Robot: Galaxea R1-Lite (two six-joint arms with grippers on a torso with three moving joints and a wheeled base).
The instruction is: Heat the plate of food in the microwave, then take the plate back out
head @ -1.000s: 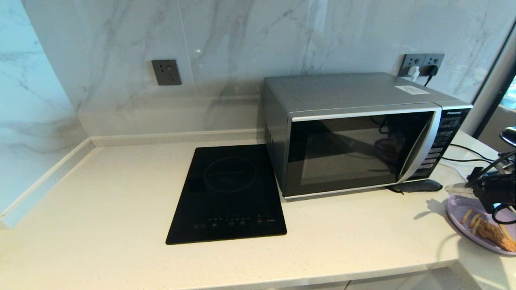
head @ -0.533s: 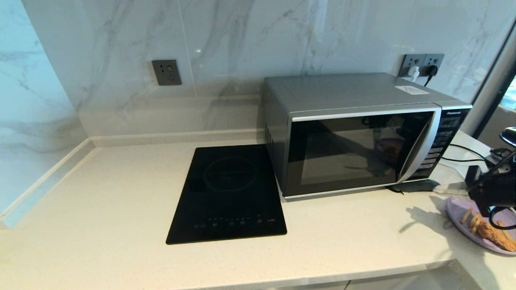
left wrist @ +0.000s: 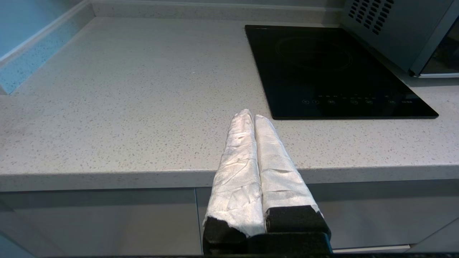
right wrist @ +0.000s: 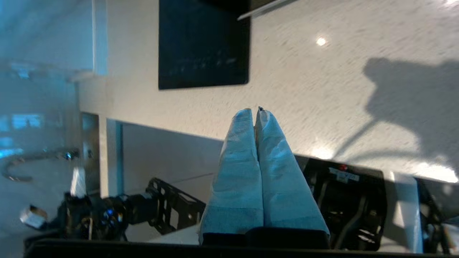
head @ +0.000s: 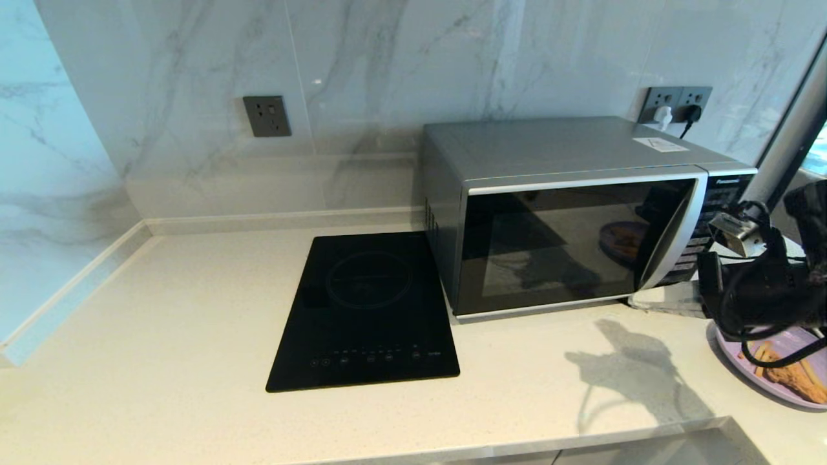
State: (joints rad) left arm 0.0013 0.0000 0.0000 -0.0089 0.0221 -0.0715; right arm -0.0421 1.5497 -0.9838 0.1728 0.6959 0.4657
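1. Head view: the microwave (head: 581,213) stands at the back right of the counter (head: 194,310) with its door closed, beside the black hob (head: 365,313). The plate of food (head: 785,374) lies at the far right edge of the counter, well apart from the door handle and half hidden under the right arm (head: 762,290). The plate looks stiff, shallow and light, but probably slick; the loose fries and chicken piece would slide if it tilts. The bare rim is the place to pinch, kept level. The door needs a pull at its curved handle first.

2. Left wrist view: the left gripper (left wrist: 250,115) sits parked above the counter edge, its 2 wrapped fingers pressed together and empty. This view shows the hob's touch buttons and the microwave's vented side, but no plate.

3. Right wrist view: the right gripper (right wrist: 255,111) hangs above the counter front, its fingers pressed together on nothing. Only here is that clear; the head view shows these fingertips only from farther off. No plate appears, and only a corner of the microwave.
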